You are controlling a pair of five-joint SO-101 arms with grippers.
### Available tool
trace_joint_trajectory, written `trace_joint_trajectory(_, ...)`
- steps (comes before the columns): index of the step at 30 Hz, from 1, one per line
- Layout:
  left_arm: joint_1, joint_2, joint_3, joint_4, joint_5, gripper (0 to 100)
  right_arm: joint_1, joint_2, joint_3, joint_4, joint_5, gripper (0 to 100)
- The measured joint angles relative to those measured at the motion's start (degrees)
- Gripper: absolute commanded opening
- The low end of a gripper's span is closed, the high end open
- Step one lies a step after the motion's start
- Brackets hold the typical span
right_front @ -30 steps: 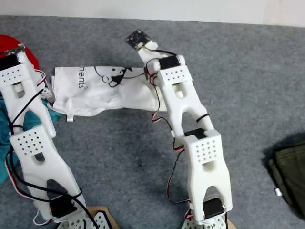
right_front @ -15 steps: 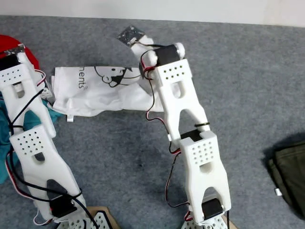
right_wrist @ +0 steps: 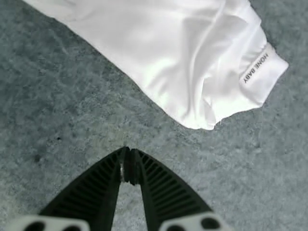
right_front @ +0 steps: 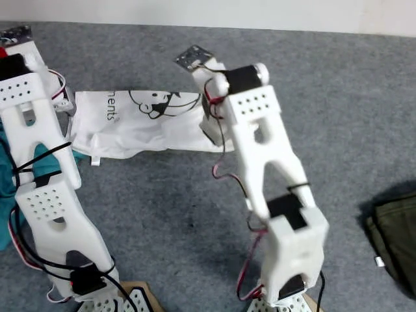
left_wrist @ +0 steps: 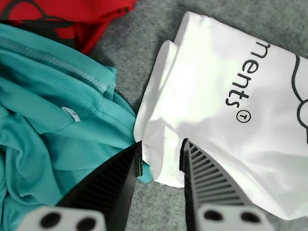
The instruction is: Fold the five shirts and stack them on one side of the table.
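Two arms: both rise from the lower edge of the high view, L arm [right_front: 45,195] at far left, R arm [right_front: 266,143] mid-frame.
White shirt [right_front: 136,123]: folded into a long strip w/ black print, lying flat in the upper centre-left of the high view, between the two arm tips.
L gripper [left_wrist: 161,161]: at the shirt's left end, fingers a narrow way apart above the shirt's corner fold, gap empty.
R gripper [right_wrist: 129,166]: fingers pressed together, nothing between them, over bare cover just beside the shirt's right end.
Teal shirt [left_wrist: 57,120]: crumpled, touching the white shirt's left end, at the left edge of the high view.
Red shirt [left_wrist: 72,12]: next to the teal one, just apart from the white shirt.
Dark green shirt [right_front: 393,234]: bunched at the lower right edge of the high view, well apart from the rest.
Grey table cover [right_front: 162,208]: under everything.
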Motion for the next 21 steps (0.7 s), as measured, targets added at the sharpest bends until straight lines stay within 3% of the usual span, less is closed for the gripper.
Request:
trace_joint_trajectory(2, 0.0, -0.09, 0.0, 0.0, 0.0, 15, 1.49, -4.22, 8.88, -7.12, 0.0, 10.0)
trace_joint_trajectory(6, 0.53, 0.26, 0.0, -0.97, 0.0, 15, 5.36, -5.63, 24.53, -24.09, -3.34, 40.4)
trace_joint_trajectory(9, 0.79, 1.76, 0.0, -2.11, 0.0, 15, 7.03, -3.25, 26.2, -31.3, -5.01, 52.2)
trace_joint_trajectory(21, 0.79, 2.9, 0.18, -2.64, 0.0, 15, 7.65, 19.16, 8.88, -31.74, -4.48, 53.3)
